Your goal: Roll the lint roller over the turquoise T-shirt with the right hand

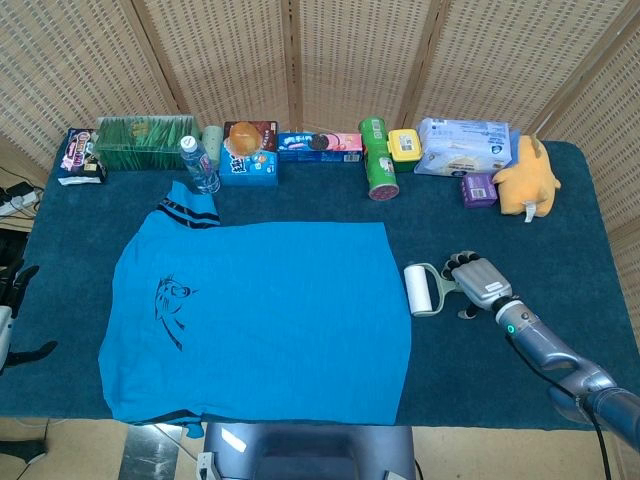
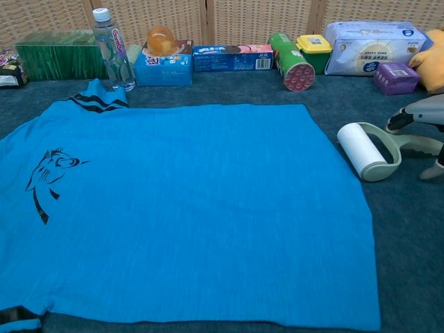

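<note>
The turquoise T-shirt (image 1: 270, 310) (image 2: 187, 201) lies flat over the left and middle of the dark blue table (image 1: 500, 380). The lint roller (image 1: 420, 289) (image 2: 362, 151), a white roll on a pale green frame, lies on the table just past the shirt's right edge. My right hand (image 1: 477, 282) (image 2: 423, 111) grips its handle, fingers curled over the far side and the thumb on the near side. My left hand (image 1: 12, 300) hangs off the table's left edge, fingers apart and holding nothing.
Along the back edge stand a green grass box (image 1: 145, 142), a water bottle (image 1: 200, 165), snack boxes (image 1: 318, 146), a green can (image 1: 378, 160), a yellow tub (image 1: 404, 148), a wipes pack (image 1: 465, 145), a purple box (image 1: 479, 189) and a yellow plush (image 1: 530, 175).
</note>
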Available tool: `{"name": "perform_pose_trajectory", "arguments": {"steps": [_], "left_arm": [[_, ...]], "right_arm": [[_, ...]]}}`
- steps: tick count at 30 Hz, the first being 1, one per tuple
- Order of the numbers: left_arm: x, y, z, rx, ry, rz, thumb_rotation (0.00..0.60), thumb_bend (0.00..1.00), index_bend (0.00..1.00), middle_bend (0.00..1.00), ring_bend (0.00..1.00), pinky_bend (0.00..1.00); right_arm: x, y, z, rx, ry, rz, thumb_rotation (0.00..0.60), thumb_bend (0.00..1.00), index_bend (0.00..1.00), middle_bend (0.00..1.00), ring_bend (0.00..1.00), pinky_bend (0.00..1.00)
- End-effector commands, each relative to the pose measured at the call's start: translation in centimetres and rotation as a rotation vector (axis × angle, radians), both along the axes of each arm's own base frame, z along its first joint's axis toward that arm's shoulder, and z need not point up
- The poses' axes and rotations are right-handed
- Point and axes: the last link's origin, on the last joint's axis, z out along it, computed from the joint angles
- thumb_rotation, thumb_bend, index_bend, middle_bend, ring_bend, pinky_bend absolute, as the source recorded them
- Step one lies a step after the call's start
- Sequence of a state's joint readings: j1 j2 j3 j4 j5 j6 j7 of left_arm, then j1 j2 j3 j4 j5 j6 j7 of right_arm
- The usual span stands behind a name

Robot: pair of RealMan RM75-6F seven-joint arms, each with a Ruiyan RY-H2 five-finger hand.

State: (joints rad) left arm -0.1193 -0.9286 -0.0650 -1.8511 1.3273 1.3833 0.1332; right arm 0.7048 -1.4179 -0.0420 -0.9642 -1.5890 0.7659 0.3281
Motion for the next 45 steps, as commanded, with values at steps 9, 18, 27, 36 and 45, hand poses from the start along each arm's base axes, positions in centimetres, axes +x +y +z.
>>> {"name": "perform_pose_trajectory", "arguments": {"steps": [9,18,27,36,45], "left_arm": [[0.03,-0.04,0.04,0.002,-0.003,0.0,0.6,0.11,0.0,0.0,0.0,0.08],[0.0,-0.13,0.16,0.005,-0.006,-0.001,0.6,0.11,0.0,0.0,0.0,0.08],[-0.01,-0.19,0.23,0.006,-0.008,0.0,0.6,0.11,0.0,0.0,0.0,0.08],[0.0,-0.34,0.31,0.009,-0.011,-0.003,0.6,0.11,0.0,0.0,0.0,0.08],[0.0,-0.53,0.48,0.014,-0.016,-0.005,0.6,0.11,0.0,0.0,0.0,0.08]], "right_arm": [[-0.08,0.14,0.35,-0.006,-0.022,-0.009,0.6,0.13,0.58,0.71,0.26,0.09],[0.05,0.24,0.56,-0.025,-0.039,-0.004,0.6,0.13,0.64,0.83,0.5,0.24],[0.13,0.28,0.97,-0.055,-0.044,0.016,0.6,0.12,0.63,0.83,0.59,0.33],[0.06,0.43,0.84,-0.072,-0.034,0.024,0.6,0.12,0.62,0.83,0.76,0.36],[0.32,0.72,0.58,-0.101,-0.036,0.035,0.6,0.16,0.62,0.83,0.83,0.53]]}}
